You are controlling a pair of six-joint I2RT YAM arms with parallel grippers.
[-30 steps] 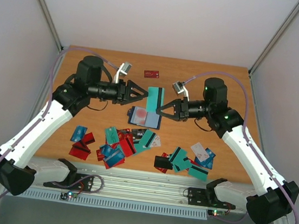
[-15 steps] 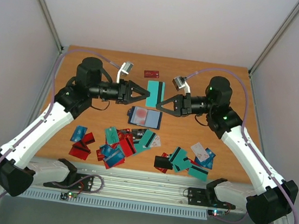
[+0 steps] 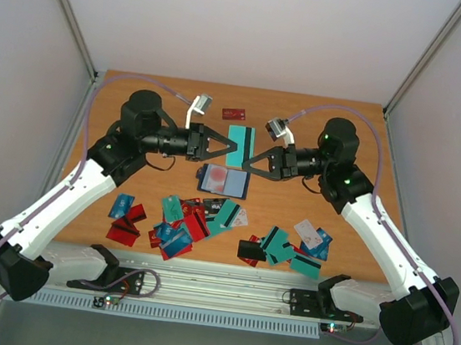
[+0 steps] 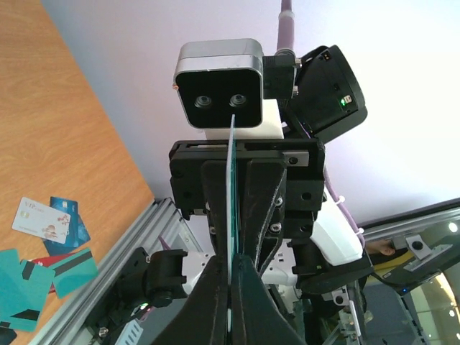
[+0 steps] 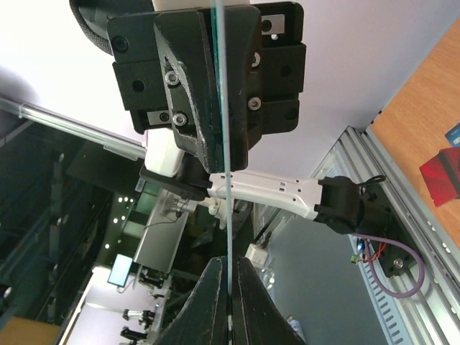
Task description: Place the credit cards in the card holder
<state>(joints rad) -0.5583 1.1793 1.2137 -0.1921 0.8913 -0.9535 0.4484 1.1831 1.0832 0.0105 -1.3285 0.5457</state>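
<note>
The left gripper (image 3: 234,146) and right gripper (image 3: 245,162) both pinch one teal card (image 3: 241,135) (edge-on in each wrist view) above the table (image 3: 321,120). The holder (image 3: 223,181) lies open at its 6 o'clock, with loose cards (image 3: 199,219) further that way.

My left arm (image 3: 59,195) and right arm (image 3: 384,235) wear white shells between black joints and bases. My black wedge-shaped fingers (image 4: 205,302) carry small silver screws (image 5: 171,77). A lilac cable (image 4: 286,18) trails each arm; a grey two-lens camera (image 4: 219,83) tops each wrist.
</note>
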